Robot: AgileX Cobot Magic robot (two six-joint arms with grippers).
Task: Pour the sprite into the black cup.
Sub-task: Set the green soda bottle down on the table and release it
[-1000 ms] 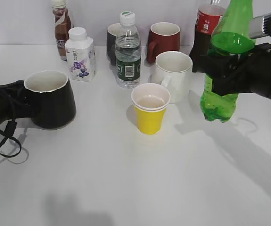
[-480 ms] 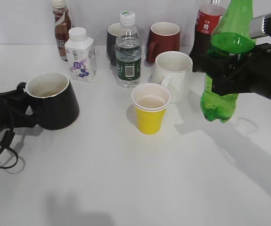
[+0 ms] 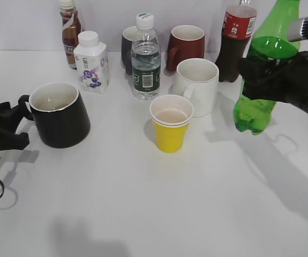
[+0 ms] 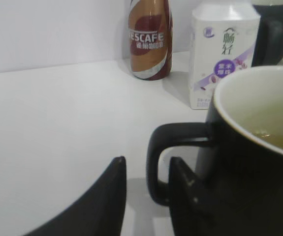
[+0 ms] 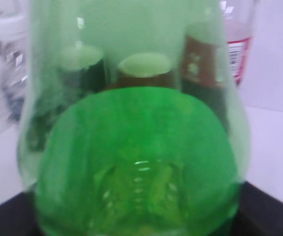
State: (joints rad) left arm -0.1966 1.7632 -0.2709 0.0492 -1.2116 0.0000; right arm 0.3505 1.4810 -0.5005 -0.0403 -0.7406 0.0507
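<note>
Right tool clamped on sprite, bottle held clear of bench, tilted, far right. Black cup stands on bench at left; left tool apart beside handle, not gripping. Step: carrying bottle away from cup. Next: stand bottle on bench at far right, let go.

A: Exterior view?
B: Front edge of the desk, chest height, slanting down toward the far edge.
A: Left wrist view?
B: Low, very near the black cup, facing the far-left corner; both share it.
A: Right wrist view?
B: Pressed against the sprite, blurred.
</note>
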